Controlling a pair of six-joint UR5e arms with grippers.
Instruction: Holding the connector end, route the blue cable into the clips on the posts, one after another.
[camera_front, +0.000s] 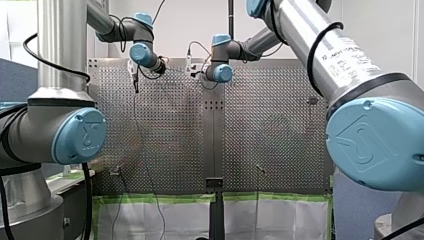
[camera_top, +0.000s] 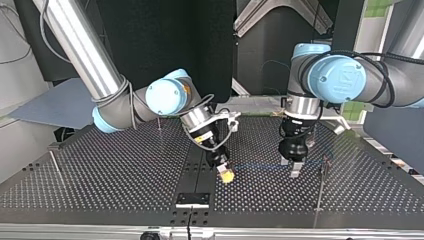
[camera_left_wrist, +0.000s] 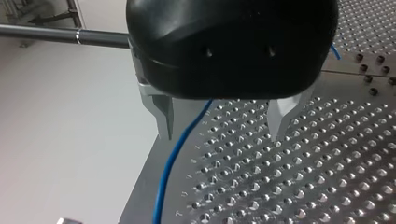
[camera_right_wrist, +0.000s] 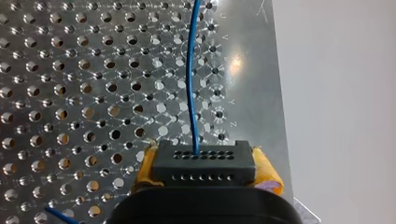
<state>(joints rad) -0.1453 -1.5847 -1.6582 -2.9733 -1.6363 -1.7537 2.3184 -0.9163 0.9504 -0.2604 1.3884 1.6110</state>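
My left arm's black gripper (camera_left_wrist: 220, 135) has its pointed metal fingers (camera_left_wrist: 163, 112) spread apart. A thin blue cable (camera_left_wrist: 172, 161) passes between them over the perforated metal counter (camera_left_wrist: 303, 177).

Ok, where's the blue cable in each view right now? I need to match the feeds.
Front view: too thin to pick out for sure.
Top view: the blue cable runs between my right gripper and my left gripper.
Left wrist view: the cable passes between the open fingers.
Right wrist view: the cable leaves the connector held between the yellow pads.
Shared landmark: my left gripper, upper left in the front view.
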